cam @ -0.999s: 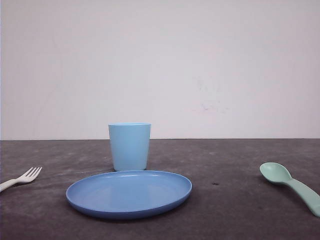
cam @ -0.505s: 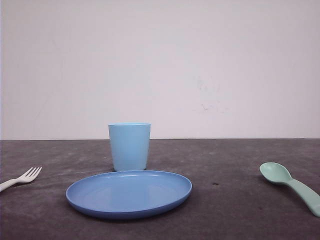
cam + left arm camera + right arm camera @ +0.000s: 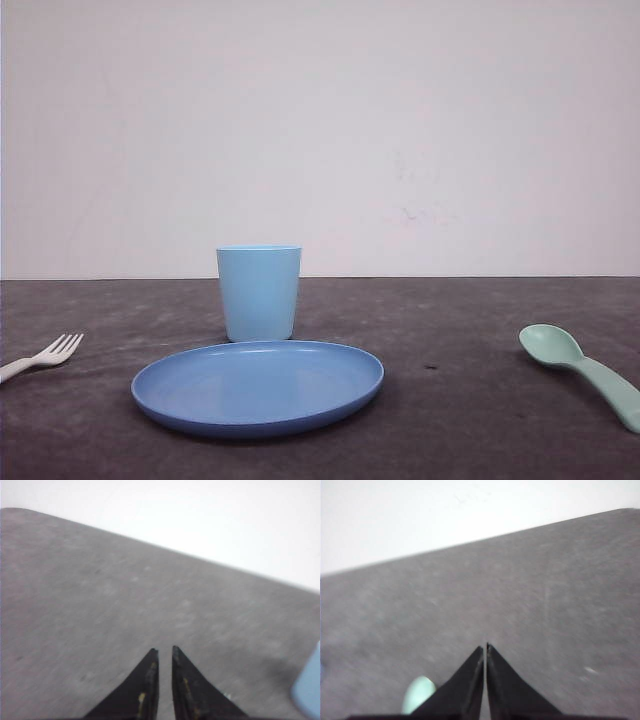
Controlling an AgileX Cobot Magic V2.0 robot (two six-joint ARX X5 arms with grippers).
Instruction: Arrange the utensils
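The white fork (image 3: 45, 357) lies at the table's far left, its tines pointing toward the middle. At the far right lies the mint-green spoon (image 3: 585, 368), bowl toward the middle and handle running off toward the near right. My left gripper (image 3: 163, 651) hovers over bare grey table with only a narrow slit between its fingers and nothing in it. My right gripper (image 3: 485, 646) is shut and empty above the table. The spoon's bowl (image 3: 417, 694) peeks out beside one of its fingers.
A round blue plate (image 3: 258, 388) sits front and centre, with a light blue cup (image 3: 259, 292) standing upright just behind it. A light blue edge (image 3: 307, 692) shows in the left wrist view. A white wall backs the grey table (image 3: 450, 330).
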